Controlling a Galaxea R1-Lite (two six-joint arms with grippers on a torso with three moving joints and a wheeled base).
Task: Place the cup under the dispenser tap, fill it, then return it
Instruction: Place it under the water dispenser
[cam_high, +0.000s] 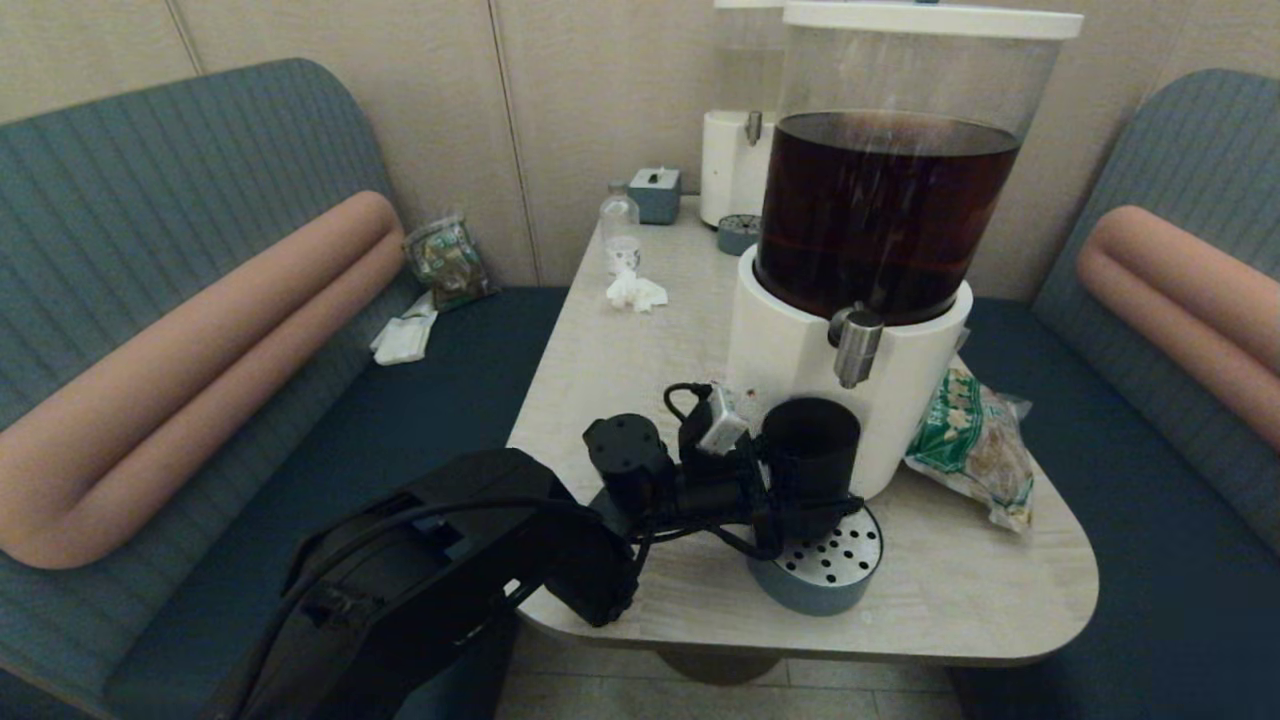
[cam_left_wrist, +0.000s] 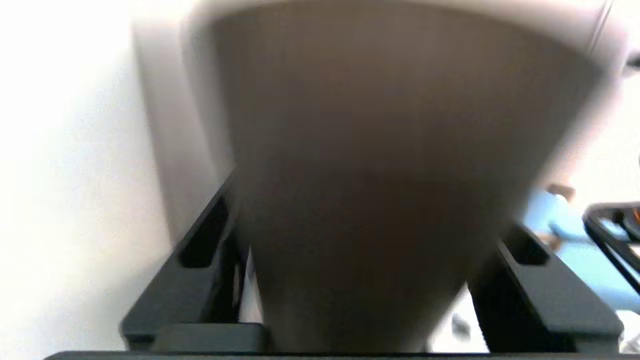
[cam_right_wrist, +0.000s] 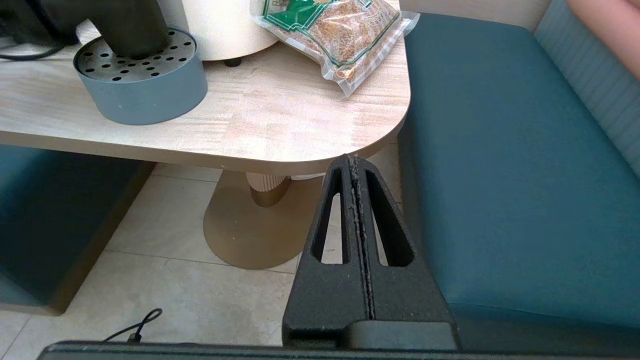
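cup (cam_high: 810, 445) on drip tray (cam_high: 835, 570), under tap (cam_high: 857, 345)

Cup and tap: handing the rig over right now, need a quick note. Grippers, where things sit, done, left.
Left gripper: around the cup, one finger on each side; firm grip or not, unclear.
Right gripper: shut, empty, parked low beside the table.
Cup stands on the drip tray, roughly below the dispenser tap.
Done: cup placed.
Left: fill it (no flow visible), then return it.

a green snack bag (cam_high: 970, 440) lies on the table (cam_high: 620, 370) beside the dispenser, on the other side from a crumpled tissue (cam_high: 635, 292) and a clear bottle (cam_high: 619, 225).
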